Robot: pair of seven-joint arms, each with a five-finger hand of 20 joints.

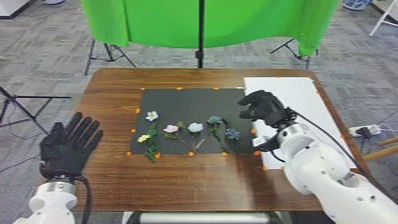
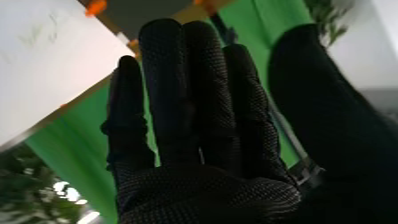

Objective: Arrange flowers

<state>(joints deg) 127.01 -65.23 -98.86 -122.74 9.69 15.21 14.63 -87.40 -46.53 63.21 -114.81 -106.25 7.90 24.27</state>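
My left hand [image 1: 71, 145] is raised at the left side of the table, palm area flat with straight fingers, apart from the flowers. My right hand [image 1: 262, 107] is over the right edge of the black mat [image 1: 182, 100], holding nothing; in the right wrist view the same hand [image 2: 204, 195] has straight fingers and the thumb spread away. On the mat lie a white and yellow flower stem [image 1: 151, 135], a pink flower [image 1: 171, 128], a pale blue-white flower [image 1: 195, 127], a blue flower [image 1: 214, 120] and a darker blue flower [image 1: 232, 133].
A white board [image 1: 298, 95] lies along the table's right side, partly under my right arm. Orange tape pieces mark the mat's edges. Behind the brown table [image 1: 115, 100] stand a green cloth [image 1: 151, 25] and tripod legs.
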